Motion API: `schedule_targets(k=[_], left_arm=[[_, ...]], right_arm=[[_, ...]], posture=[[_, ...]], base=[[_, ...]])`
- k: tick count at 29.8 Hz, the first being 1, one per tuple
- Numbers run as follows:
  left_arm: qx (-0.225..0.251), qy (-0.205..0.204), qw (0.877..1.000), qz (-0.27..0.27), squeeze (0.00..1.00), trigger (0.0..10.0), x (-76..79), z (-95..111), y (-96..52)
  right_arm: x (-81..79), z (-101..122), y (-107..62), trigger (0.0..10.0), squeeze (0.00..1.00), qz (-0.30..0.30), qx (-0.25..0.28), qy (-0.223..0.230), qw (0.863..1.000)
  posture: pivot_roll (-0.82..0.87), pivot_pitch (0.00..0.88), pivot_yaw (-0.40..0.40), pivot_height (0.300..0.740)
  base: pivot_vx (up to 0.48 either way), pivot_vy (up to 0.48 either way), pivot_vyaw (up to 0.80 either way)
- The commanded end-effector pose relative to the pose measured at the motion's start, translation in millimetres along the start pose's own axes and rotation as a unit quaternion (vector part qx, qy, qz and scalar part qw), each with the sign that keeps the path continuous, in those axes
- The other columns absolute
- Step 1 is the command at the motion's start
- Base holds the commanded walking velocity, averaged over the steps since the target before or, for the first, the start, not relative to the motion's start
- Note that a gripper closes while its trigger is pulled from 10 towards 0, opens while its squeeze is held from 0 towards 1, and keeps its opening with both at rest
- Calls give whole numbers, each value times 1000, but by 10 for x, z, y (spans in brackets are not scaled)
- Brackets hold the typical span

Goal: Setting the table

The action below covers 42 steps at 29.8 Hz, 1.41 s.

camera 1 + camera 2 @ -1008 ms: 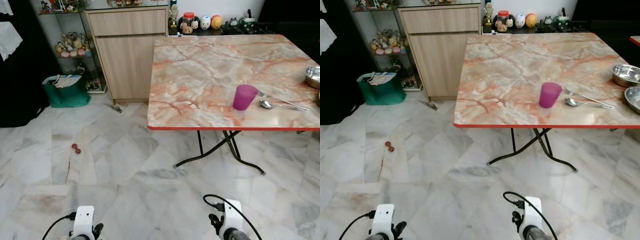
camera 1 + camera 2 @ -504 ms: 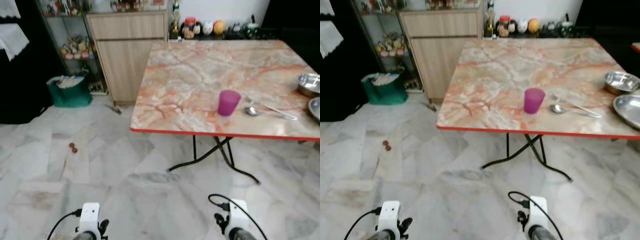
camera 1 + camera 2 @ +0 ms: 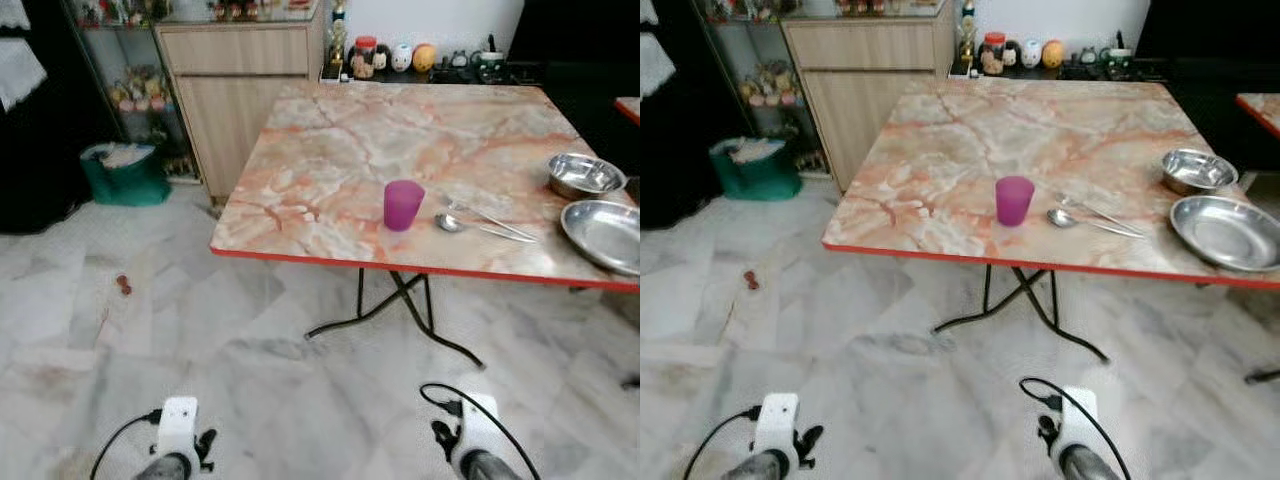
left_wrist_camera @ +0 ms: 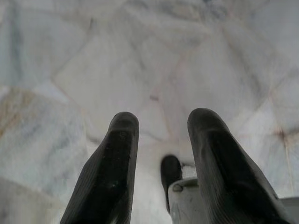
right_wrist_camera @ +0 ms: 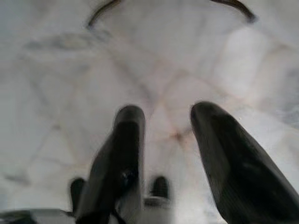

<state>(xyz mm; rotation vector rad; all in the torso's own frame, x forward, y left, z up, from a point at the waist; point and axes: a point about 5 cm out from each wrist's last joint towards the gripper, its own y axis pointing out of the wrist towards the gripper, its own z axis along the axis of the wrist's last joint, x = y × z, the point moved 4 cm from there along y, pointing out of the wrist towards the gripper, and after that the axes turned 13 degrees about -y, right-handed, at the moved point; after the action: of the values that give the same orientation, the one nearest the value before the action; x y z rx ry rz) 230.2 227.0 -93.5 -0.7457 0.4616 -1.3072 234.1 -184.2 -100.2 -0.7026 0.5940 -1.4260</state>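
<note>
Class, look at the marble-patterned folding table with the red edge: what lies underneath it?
Under the marble-patterned folding table are crossed black metal legs on pale marble floor tiles. The tabletop hides the floor further back.

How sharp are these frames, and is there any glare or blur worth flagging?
Left eye view: slightly soft, purple cup and spoon readable. Right eye view: sheen on the metal plate. Left wrist view: fingers fairly crisp. Right wrist view: motion-blurred fingers and floor.

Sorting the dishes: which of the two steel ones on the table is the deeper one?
The bowl, farther from the robot. Its walls rise steeply; the plate near the table's front edge is wide and shallow.
</note>
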Motion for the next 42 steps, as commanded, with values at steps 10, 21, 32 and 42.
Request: schedule_targets(k=[10, 21, 32, 42], left_arm=[[-3, -2, 1000, -7, 0, 10000, 63, -13, 9], [-2, 0, 1000, -11, 0, 10000, 78, -17, 9], [-5, 1, 1000, -10, 0, 10000, 91, -26, 11], [-6, -2, 1000, -5, 0, 10000, 57, -32, 5]], right_arm=[[82, -34, -15, 10000, 0, -9, -6, -2, 1000], [71, -51, -17, 10000, 0, -6, -8, -5, 1000], [71, -79, -23, 10000, 0, -6, -12, -7, 1000], [56, 85, 4, 10000, 0, -5, 18, -15, 1000]], posture=[[-35, 0, 23, 740], [-36, 0, 23, 740], [-41, 0, 23, 740], [-54, 0, 22, 740]], base=[[0, -300, 0], [0, -296, 0], [0, -252, 0], [0, 0, 0]])
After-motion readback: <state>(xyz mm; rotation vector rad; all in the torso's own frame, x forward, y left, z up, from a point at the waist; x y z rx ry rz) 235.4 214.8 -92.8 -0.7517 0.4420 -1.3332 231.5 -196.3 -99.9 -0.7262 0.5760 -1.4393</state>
